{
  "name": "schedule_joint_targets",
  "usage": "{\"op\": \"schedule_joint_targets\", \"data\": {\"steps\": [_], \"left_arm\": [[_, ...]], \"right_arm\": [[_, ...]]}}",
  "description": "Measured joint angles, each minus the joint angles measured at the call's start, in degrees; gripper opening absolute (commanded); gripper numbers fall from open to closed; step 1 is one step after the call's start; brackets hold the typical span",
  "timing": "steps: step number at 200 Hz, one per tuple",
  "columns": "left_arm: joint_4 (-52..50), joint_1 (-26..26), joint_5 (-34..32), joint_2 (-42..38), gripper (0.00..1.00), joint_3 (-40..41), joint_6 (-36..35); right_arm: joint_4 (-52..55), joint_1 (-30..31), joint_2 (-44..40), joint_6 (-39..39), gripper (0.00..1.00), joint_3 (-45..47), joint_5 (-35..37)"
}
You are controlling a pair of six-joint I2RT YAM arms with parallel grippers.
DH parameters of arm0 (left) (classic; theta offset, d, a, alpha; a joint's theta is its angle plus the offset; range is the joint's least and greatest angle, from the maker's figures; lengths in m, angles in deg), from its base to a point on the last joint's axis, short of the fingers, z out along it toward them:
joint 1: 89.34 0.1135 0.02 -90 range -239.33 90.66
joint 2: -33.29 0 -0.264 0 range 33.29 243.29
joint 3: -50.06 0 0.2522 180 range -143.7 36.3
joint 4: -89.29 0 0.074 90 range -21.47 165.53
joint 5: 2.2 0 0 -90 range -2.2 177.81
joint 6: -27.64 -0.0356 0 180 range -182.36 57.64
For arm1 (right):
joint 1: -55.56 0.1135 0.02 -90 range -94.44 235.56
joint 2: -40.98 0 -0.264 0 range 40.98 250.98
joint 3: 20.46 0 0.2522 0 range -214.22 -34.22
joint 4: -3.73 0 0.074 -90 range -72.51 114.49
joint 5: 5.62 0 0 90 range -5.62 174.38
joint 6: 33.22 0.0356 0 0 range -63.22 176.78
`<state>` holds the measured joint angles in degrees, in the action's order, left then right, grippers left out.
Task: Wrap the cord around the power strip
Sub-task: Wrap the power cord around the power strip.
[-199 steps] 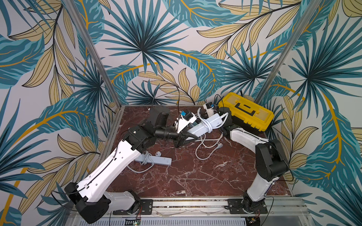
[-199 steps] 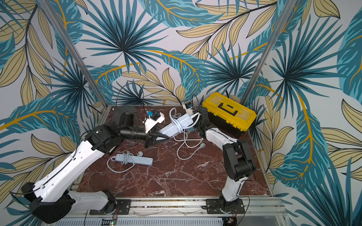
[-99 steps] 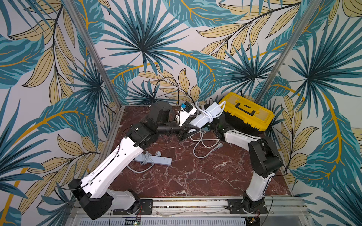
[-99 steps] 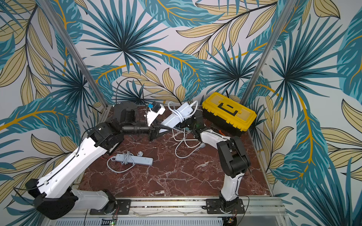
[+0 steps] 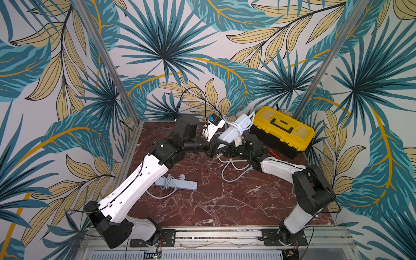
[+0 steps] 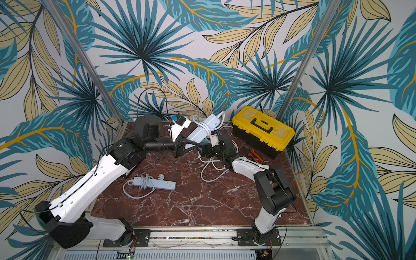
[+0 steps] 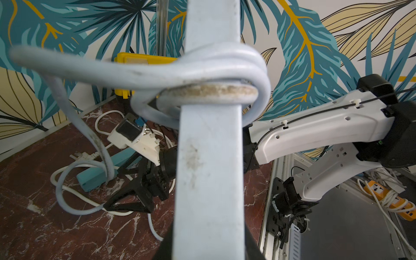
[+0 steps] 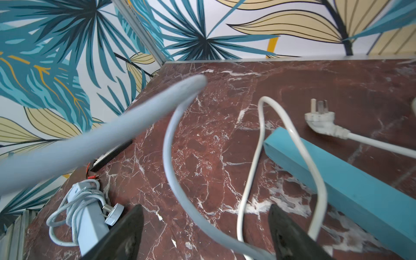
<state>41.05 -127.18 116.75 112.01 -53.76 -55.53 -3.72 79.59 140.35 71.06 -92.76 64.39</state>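
Left end effector (image 5: 221,144) grips the tilted power strip (image 5: 234,129) at its lower end. Right end effector (image 8: 206,225) gapes wide just beneath, the cord (image 8: 175,157) dangling between its fingers (image 8: 130,227).

The power strip (image 5: 228,135) stood tilted above the table (image 5: 225,207) at the back, left of the toolbox (image 5: 283,132); a second strip (image 5: 186,184) lay nearer the front, further left.

I see my left end effector (image 5: 219,145) gripping the tilted power strip (image 5: 233,132) by its lower end, cord (image 5: 236,126) looped around its middle, slack trailing onto the table (image 5: 225,202).
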Motion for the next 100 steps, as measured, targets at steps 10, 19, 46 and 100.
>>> {"op": "schedule_joint_targets", "data": {"steps": [10,19,46,100], "left_arm": [[0.02,0.00,0.00,0.00,0.00,-0.13,0.31],[0.09,0.00,-0.02,0.00,0.00,-0.22,0.59],[0.55,0.07,-0.63,-0.04,0.00,-0.31,1.53],[3.21,4.13,-3.15,-1.64,0.00,0.15,3.74]], "right_arm": [[0.59,0.52,1.95,-0.94,0.86,-2.23,-0.09],[1.03,0.74,4.17,-1.70,0.85,-4.74,-0.39],[1.86,1.18,11.04,-3.28,0.77,-11.06,-1.07],[5.46,3.08,12.98,-7.17,0.25,-11.34,-1.27]]}}
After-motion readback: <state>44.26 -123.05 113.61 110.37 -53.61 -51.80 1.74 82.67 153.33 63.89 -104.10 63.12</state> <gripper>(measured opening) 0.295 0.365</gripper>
